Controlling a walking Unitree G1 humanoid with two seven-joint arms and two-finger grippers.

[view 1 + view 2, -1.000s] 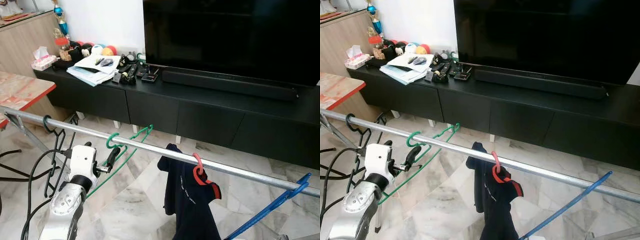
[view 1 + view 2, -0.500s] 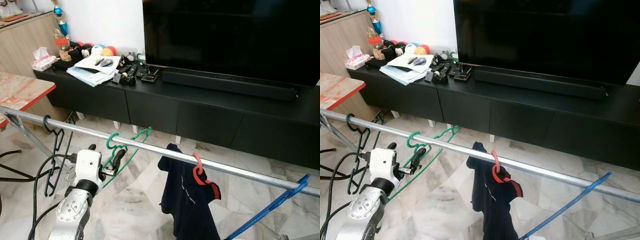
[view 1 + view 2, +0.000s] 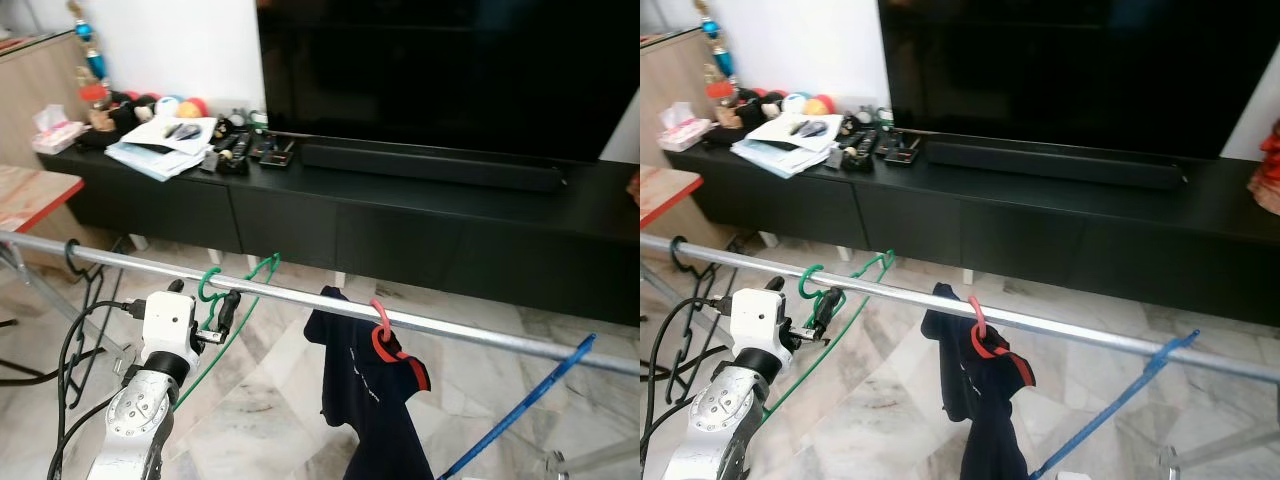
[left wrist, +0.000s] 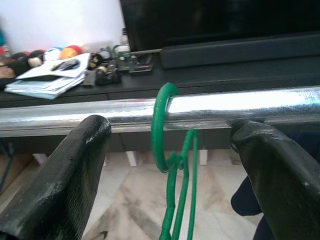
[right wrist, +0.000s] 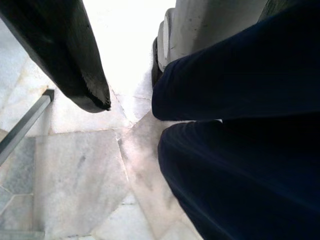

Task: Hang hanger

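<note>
Left wrist view: the left gripper (image 4: 167,160) has its fingers (image 4: 75,170) apart, straddling the green hanger (image 4: 170,150), whose hook sits over the steel rail (image 4: 240,105). Thin, light, probably springy wire; best held just below the hook. I cannot tell the right gripper's state.

A silver rail (image 3: 300,298) runs across the room from the left edge down toward the right. A green hanger (image 3: 232,300) hooks over it, its frame slanting down to the left, and the left gripper (image 3: 213,316) sits just beside the hook, below the rail; whether its fingers are parted cannot be told here. A black hanger (image 3: 82,285) hangs further left. To the right, a red hanger (image 3: 385,340) carries a dark shirt (image 3: 372,400), and a blue hanger (image 3: 520,410) leans near the right end. Behind stands a long black cabinet (image 3: 400,230) with a television (image 3: 450,70), papers (image 3: 160,140) and coloured balls (image 3: 165,103) on top.
</note>
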